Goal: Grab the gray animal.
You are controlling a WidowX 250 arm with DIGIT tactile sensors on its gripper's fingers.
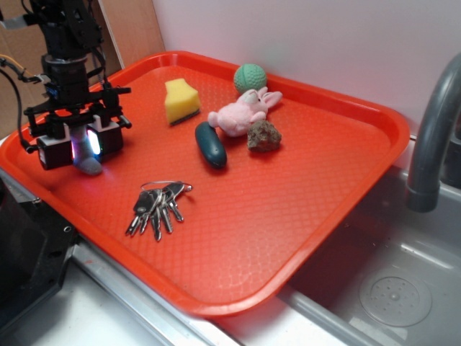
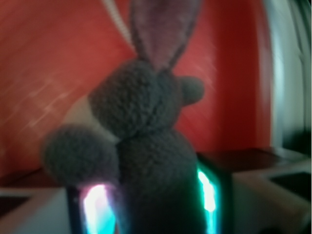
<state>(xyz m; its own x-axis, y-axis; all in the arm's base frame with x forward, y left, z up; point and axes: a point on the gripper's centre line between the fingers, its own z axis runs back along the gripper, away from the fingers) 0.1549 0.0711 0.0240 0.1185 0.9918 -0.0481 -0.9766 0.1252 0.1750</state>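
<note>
Gripping is the step in hand: the black pincer (image 1: 81, 144) stands at the left end of the orange-red plastic tray (image 1: 288, 223) with its two glowing pads pressed against the small gray plush animal (image 1: 88, 165), long-eared and fuzzy. In the wrist view the toy (image 2: 146, 141) fills the gap between the lit pads, ears pointing away from the camera. Its lower end appears to touch the tray surface, though the exterior view is too small to confirm contact. Judged from this, the next move calls for a straight vertical lift with the clamp held. No brand, label or legible writing is visible.
</note>
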